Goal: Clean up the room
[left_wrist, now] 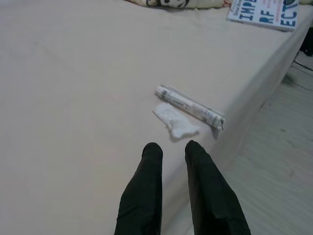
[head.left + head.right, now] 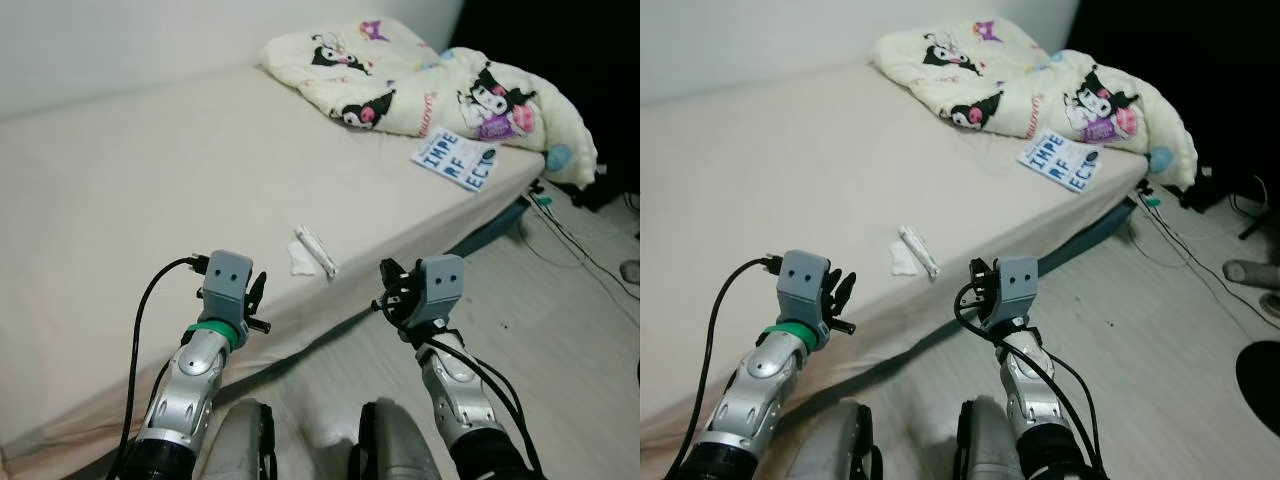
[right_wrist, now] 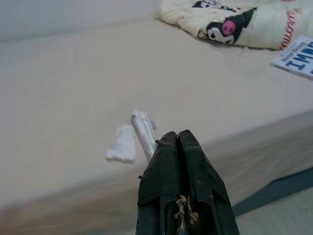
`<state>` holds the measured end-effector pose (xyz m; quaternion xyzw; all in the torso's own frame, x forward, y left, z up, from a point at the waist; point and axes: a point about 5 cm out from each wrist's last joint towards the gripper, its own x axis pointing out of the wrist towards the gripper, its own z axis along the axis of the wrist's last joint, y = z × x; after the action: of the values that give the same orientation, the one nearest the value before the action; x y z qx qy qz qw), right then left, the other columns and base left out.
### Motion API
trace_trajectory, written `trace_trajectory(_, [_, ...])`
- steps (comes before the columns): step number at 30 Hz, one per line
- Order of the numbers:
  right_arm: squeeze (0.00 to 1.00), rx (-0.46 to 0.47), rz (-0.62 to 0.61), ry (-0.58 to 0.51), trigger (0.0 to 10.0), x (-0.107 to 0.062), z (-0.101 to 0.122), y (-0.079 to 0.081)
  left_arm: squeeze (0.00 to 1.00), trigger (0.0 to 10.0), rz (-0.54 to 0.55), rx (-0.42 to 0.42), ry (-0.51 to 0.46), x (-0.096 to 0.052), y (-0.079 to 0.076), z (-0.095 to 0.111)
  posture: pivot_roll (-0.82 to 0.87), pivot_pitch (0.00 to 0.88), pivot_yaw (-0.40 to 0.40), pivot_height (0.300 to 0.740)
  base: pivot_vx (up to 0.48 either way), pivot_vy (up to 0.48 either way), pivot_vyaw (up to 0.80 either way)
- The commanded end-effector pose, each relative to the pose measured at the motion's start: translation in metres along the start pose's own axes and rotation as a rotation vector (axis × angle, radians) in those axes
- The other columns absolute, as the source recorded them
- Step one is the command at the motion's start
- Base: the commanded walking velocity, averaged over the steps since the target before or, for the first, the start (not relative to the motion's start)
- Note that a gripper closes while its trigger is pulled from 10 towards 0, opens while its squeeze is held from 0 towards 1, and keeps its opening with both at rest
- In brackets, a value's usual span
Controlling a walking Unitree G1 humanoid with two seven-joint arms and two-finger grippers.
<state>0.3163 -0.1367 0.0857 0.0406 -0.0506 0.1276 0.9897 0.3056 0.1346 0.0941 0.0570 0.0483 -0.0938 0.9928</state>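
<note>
Facing a bed (image 2: 130, 200) from its long edge, both arms raised in front of the body. Seeing litter lying near that edge: a crumpled white tissue (image 1: 176, 122) touching a rolled paper wrapper (image 1: 190, 105), both between the two arms and a little beyond them. Nothing picked up yet, so judging the tidying as barely begun on this side.

Holding the left gripper (image 1: 171, 154) just short of the tissue, fingers slightly parted with a narrow gap between them, gripping nothing. Keeping the right gripper (image 3: 178, 139) low in front of the mattress edge, fingers pressed together and empty, pointing toward the wrapper's near end.

Noticing further items waiting at the far end of the bed: a bunched cartoon-print blanket (image 2: 430, 80) heaped at the corner, and a booklet with blue lettering (image 2: 455, 160) lying flat beside it near the edge. Seeing cables (image 2: 570, 235) trailing on the floor (image 2: 560, 320) past the bed's foot.

Probably left to do: lifting the tissue and wrapper off the sheet, carrying them to a bin somewhere out of sight, then dealing with the booklet and the blanket. Expecting the tissue to be light and floppy, needing a pinch from above.
</note>
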Motion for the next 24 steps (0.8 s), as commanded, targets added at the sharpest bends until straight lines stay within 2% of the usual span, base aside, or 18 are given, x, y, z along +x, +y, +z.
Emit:
trace_trajectory(1, [0.0, -0.004, -0.008, 0.012, 10.0, -0.003, -0.004, -0.002, 0.0, 10.0, -0.002, 0.007, 0.015, -0.001, -0.001, -0.005, 0.01, 0.092, 0.022, 0.59, 0.0, 0.0, 0.0])
trace_trajectory(15, [0.0, -0.002, -0.006, 0.009, 10.0, -0.003, -0.004, -0.002, 0.0, 10.0, 0.001, 0.012, 0.018, -0.001, 0.0, -0.006, 0.01, 0.094, 0.022, 0.54, 0.0, 0.0, 0.0])
trace_trajectory(18, [0.0, -0.003, -0.003, 0.001, 10.0, -0.002, -0.002, -0.002, 0.0, 10.0, 0.019, -0.023, 0.012, 0.001, 0.001, -0.002, 0.01, 0.096, 0.021, 0.531, 0.0, 0.0, 0.0])
trace_trajectory(22, [0.0, -0.006, -0.005, -0.016, 10.0, 0.0, 0.003, -0.004, 0.0, 10.0, 0.039, -0.059, -0.02, 0.008, -0.001, 0.01, 0.02, 0.104, 0.015, 0.531, 0.0, 0.0, 0.0])
trace_trajectory(24, [0.0, -0.01, -0.01, -0.028, 10.0, 0.005, 0.008, -0.006, 0.0, 10.0, 0.04, -0.066, -0.067, 0.019, -0.012, 0.027, 0.03, 0.113, 0.01, 0.531, 0.0, 0.0, 0.0])
